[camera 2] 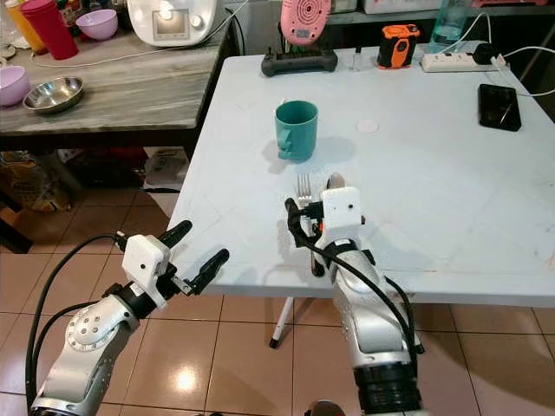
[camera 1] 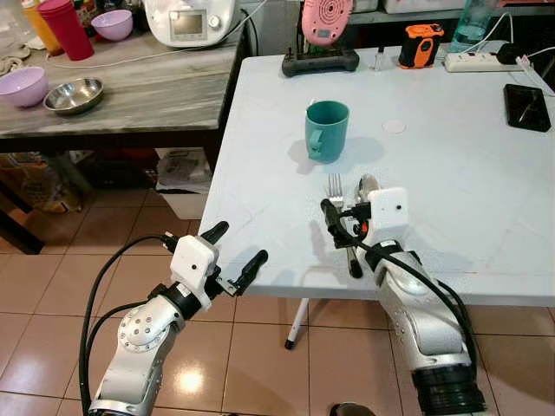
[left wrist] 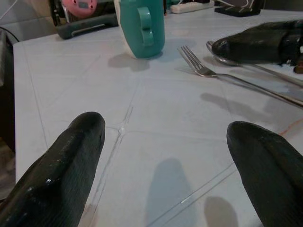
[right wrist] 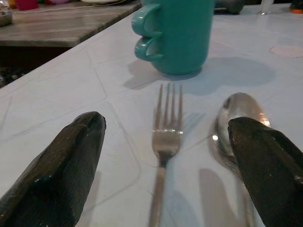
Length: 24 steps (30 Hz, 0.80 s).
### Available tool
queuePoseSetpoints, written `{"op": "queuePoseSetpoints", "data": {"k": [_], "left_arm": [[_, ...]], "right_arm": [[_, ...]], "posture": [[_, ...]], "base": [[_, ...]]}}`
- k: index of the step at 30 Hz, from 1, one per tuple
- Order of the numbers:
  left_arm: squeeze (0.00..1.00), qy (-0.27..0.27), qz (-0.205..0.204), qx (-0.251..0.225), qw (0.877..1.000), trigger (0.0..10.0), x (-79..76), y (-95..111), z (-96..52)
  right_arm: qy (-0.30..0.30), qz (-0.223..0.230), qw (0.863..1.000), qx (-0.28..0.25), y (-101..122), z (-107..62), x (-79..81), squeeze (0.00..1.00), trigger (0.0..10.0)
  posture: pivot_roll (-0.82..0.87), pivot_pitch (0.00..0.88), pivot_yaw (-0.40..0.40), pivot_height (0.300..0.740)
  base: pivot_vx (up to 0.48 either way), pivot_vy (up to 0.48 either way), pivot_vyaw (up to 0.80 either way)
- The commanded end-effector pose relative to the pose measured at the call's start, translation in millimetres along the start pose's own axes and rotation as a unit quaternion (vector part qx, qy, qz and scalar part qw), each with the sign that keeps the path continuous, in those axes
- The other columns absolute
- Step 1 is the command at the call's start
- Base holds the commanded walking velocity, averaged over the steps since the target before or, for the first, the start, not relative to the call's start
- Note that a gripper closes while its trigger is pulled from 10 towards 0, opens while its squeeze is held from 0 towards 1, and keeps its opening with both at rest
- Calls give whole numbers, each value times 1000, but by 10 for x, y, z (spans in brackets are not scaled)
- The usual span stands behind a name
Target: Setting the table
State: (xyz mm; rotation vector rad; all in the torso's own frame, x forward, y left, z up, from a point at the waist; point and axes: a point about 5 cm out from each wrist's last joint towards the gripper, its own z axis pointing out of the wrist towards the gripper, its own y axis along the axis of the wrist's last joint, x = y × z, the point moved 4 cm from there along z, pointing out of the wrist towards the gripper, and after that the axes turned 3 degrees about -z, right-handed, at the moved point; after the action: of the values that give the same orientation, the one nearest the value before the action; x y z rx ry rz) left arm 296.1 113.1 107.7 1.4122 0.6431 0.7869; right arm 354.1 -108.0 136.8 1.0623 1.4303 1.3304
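**Two open grippers at a table set with mug, fork and spoon**

Two silver robot arms reach toward a white table (camera 1: 451,173) in the left eye view. A teal mug (camera 1: 327,130) stands upright on it, handle toward the robot's left. Just nearer the robot lie a fork (camera 1: 336,185) and a spoon (camera 1: 368,185), side by side, heads pointing at the mug. The right gripper (camera 1: 342,227) rests low over their handles, its fingers spread. The left gripper (camera 1: 236,250) hovers at the table's near edge, well left of the cutlery, fingers also apart. A black phone (camera 1: 526,107), a white power strip (camera 1: 482,61) and an orange device (camera 1: 421,44) sit along the far side. To the left, a wooden counter (camera 1: 147,87) holds a steel bowl (camera 1: 74,94) and a lilac bowl (camera 1: 22,87).

From the left wrist view, two black fingers (left wrist: 61,170) stand wide apart above the tabletop, holding nothing. Beyond them are the mug (left wrist: 140,26) and the fork (left wrist: 227,75), with the right gripper's finger over the spoon.

From the right wrist view, the fingers (right wrist: 61,165) are parted with the fork (right wrist: 165,142) lying between them; the spoon (right wrist: 236,118) sits just beside and partly under one finger. The mug (right wrist: 177,33) stands just past the tines.
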Motion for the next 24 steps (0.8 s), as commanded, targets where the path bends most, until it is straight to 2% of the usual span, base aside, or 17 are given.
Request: {"op": "queuePoseSetpoints", "data": {"k": [1, 2, 3, 4, 6, 7, 8, 9, 11, 12, 13, 24], "left_arm": [[0, -8, 4, 1, 1000, 10000, -8, 18, -19], [0, -8, 4, 1, 1000, 10000, -8, 18, -19], [0, -18, 5, -7, 1000, 10000, -38, 43, -17], [0, -24, 2, -10, 1000, 10000, -56, 55, -15], [0, -25, 1, -10, 1000, 10000, -58, 55, -14], [0, -24, 1, -10, 1000, 10000, -55, 55, -13], [0, -24, 2, -10, 1000, 10000, -54, 56, -12], [0, -24, 2, -10, 1000, 10000, -51, 55, -11], [0, -24, 2, -9, 1000, 10000, -49, 55, -10], [0, -24, 2, -9, 1000, 10000, -48, 53, -9], [0, -24, 2, -9, 1000, 10000, -48, 52, -9], [0, -37, -3, -6, 999, 10000, -80, 43, -3]], "right_arm": [[15, 12, 1000, 17, -45, 35, 86, 0, 10000], [15, 12, 1000, 17, -45, 35, 86, 0, 10000], [28, 12, 999, 36, -121, 51, 149, 0, 8039], [35, 14, 998, 48, -170, 54, 191, 0, 4863], [35, 16, 998, 52, -182, 54, 199, 0, 4863], [36, 21, 998, 56, -204, 47, 210, 0, 3255], [37, 24, 997, 59, -218, 42, 216, 0, 3255], [35, 22, 997, 66, -249, 34, 214, 0, 2196], [34, 20, 997, 71, -270, 29, 211, 0, 2196], [32, 20, 996, 75, -287, 21, 203, 0, 471], [31, 20, 996, 78, -303, 16, 194, 0, 0], [-5, 18, 992, 122, -444, -27, 0, 0, 0]], "posture": [[-237, 150, 96, 740], [-237, 150, 96, 740], [-235, 152, 98, 740], [-235, 152, 98, 740], [-235, 152, 98, 740], [-232, 151, 99, 740], [-232, 151, 99, 740], [-232, 151, 99, 740], [-232, 151, 99, 740], [-231, 151, 96, 740], [-231, 151, 96, 740], [-234, 151, 102, 740]], "base": [[0, 0, 0], [0, 0, 0], [0, 0, 0], [0, 0, 0], [0, 0, 0], [0, 0, 0], [0, 0, 0], [0, 0, 0], [0, 0, 0], [0, 0, 0], [0, 0, 0], [0, 0, 0]]}}
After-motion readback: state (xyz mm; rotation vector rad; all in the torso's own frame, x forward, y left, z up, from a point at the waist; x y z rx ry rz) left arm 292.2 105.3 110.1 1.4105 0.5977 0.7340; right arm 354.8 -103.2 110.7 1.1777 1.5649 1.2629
